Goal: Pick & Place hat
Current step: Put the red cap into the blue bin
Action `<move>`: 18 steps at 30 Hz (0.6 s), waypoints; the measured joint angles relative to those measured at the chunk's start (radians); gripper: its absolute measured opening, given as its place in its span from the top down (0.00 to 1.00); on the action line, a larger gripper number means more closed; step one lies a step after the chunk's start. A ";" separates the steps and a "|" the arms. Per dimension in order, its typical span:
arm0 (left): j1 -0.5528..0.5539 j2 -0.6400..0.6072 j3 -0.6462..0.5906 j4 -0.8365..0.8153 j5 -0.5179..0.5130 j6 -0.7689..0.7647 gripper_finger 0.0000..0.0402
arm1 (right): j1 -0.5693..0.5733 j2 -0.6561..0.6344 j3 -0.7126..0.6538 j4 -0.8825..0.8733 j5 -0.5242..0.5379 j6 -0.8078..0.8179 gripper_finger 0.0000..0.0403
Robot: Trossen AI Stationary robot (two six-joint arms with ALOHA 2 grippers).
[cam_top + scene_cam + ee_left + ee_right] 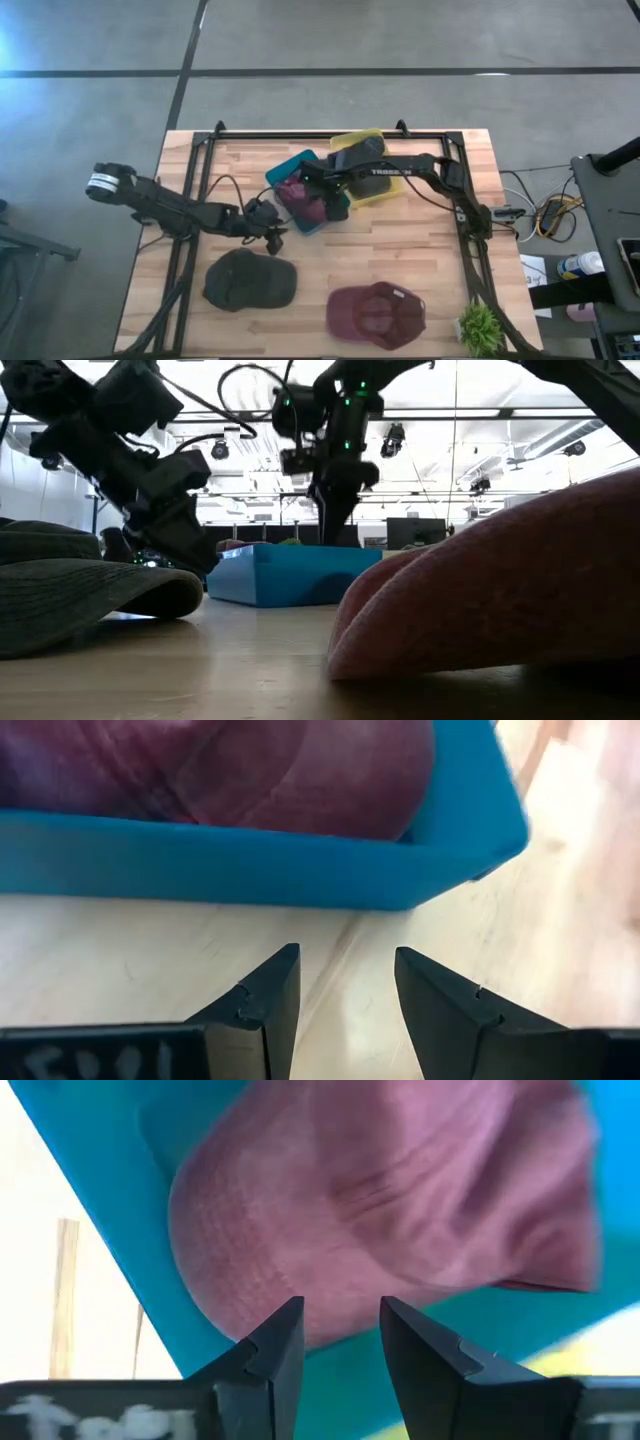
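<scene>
A maroon hat (305,205) lies in a blue bin (290,165) near the middle of the table, and it fills the right wrist view (380,1210). My right gripper (300,180) (342,1308) hangs open just above this hat, pointing down. My left gripper (272,232) (345,960) is open and low over the bare table, just on the near side of the blue bin's wall (250,870). A dark grey hat (250,280) and a second maroon hat (375,312) rest on the table near its near edge.
A yellow bin (355,140) sits behind the blue one, partly under the right arm. A small green plant (480,328) stands at the near right corner. In the low view the dark hat (60,595) and the maroon hat (500,590) fill the foreground, with the blue bin (290,572) between them.
</scene>
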 joint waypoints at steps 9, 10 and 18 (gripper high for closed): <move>-0.021 -0.153 0.004 -0.056 -0.019 0.078 0.61 | 0.014 0.006 -0.036 0.146 0.006 0.006 0.69; -0.021 -0.173 0.003 -0.089 -0.028 0.079 0.61 | 0.014 0.001 -0.022 0.150 0.007 0.015 0.69; -0.021 -0.335 0.002 -0.352 -0.156 0.020 0.61 | 0.013 0.000 0.051 0.338 -0.001 0.012 0.69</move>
